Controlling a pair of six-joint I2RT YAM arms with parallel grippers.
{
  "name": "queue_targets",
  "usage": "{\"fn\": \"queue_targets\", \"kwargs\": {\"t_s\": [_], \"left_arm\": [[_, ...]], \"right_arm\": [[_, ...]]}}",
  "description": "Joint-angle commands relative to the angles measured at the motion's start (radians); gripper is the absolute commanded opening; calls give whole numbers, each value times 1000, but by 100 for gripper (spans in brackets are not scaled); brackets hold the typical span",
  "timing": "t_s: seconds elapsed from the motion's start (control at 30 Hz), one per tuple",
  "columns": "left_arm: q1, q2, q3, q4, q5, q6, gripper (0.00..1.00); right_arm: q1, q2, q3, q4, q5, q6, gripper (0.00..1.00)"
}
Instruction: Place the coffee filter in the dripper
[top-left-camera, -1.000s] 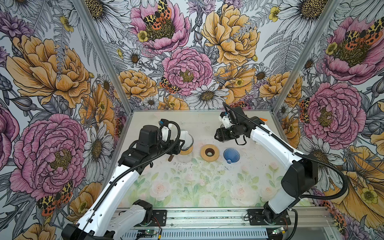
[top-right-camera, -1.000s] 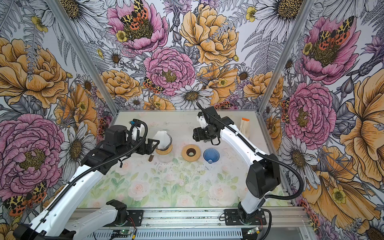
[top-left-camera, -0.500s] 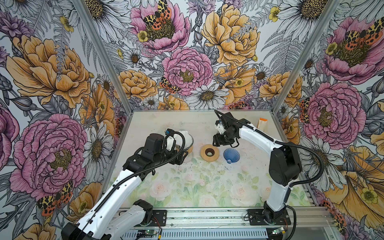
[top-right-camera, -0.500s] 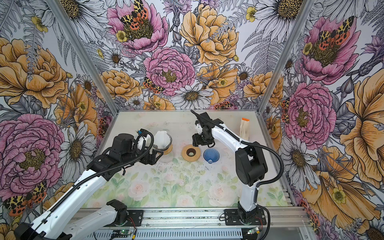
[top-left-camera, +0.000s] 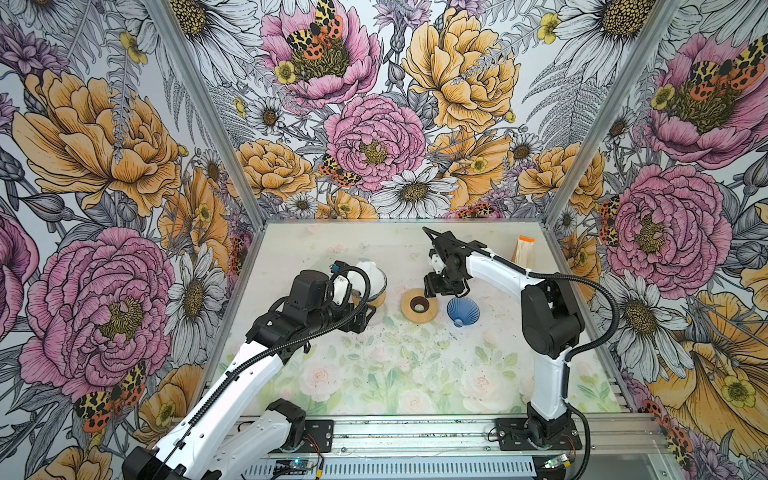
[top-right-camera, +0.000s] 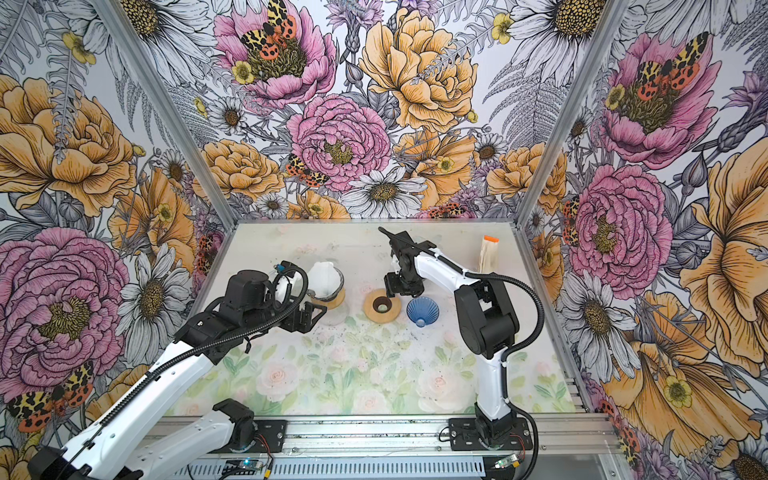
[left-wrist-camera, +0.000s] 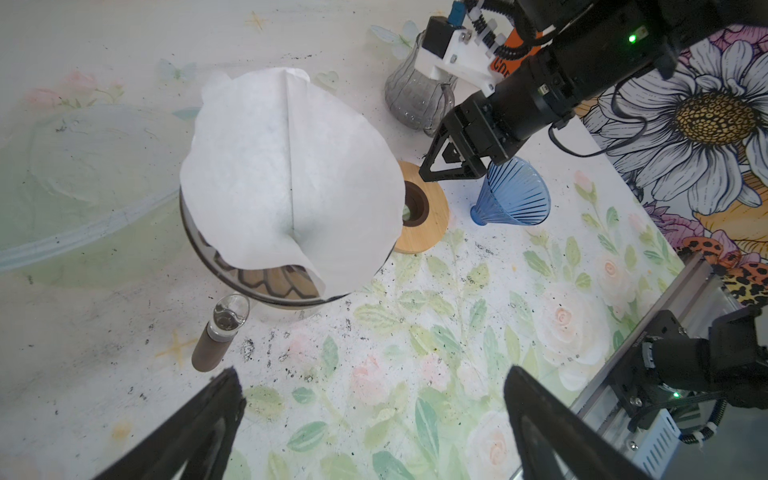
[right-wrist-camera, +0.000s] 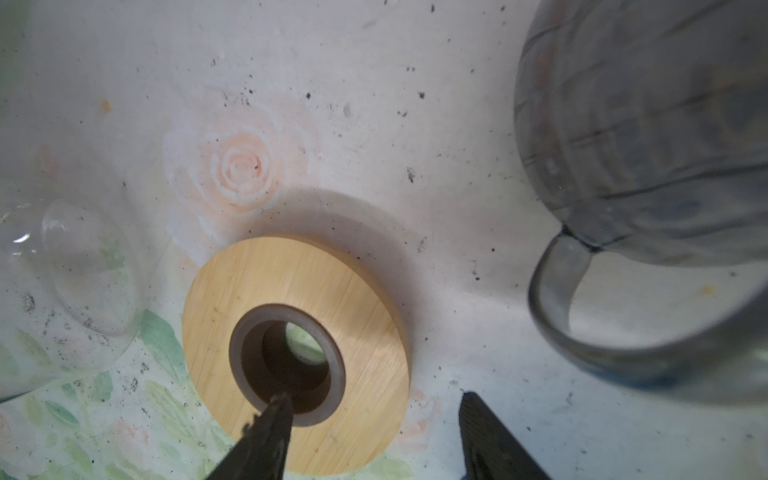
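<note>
left tool (left-wrist-camera: 374, 374) wide, empty, clear of filter (left-wrist-camera: 291, 166) | filter sits opened in glass dripper (left-wrist-camera: 249, 286), so placement looks done | right tool (right-wrist-camera: 374, 398) half-open, empty, over wooden ring (right-wrist-camera: 257, 282), likely lining up a grasp | blue cone (left-wrist-camera: 515, 191) lies tipped beside ring on bench (left-wrist-camera: 104, 249)

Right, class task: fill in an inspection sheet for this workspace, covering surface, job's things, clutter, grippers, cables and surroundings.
Surface: floral-print table top, sprinkled with dark specks.
Job's things: white paper coffee filter sits opened in the clear glass dripper.
Clutter: round wooden ring with a dark hole; blue ribbed translucent cone lying on its side; grey ribbed glass jug; orange-topped packet at the back.
Grippers: left gripper open, empty, clear of the filter; right gripper open, empty, above the ring's edge.
Cables: black corrugated cables along both arms, snagging nothing.
Surroundings: flower-print walls on three sides.
</note>
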Motion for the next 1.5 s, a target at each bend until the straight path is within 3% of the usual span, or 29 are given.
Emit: {"fn": "queue_targets", "kwargs": {"t_s": [0.0, 1.0, 1.27, 1.47], "left_arm": [[-6, -12, -14, 22, -7, -8, 99], [-10, 5, -12, 31, -9, -23, 99], [-12, 0, -13, 31, -9, -26, 99], [-13, 4, -11, 30, -8, -29, 99]], "right_arm": [[9, 27, 41, 24, 18, 27, 66], [38, 115, 73, 45, -40, 52, 51], [40, 115, 50, 42, 17, 47, 61], [41, 130, 43, 40, 43, 46, 61]]}}
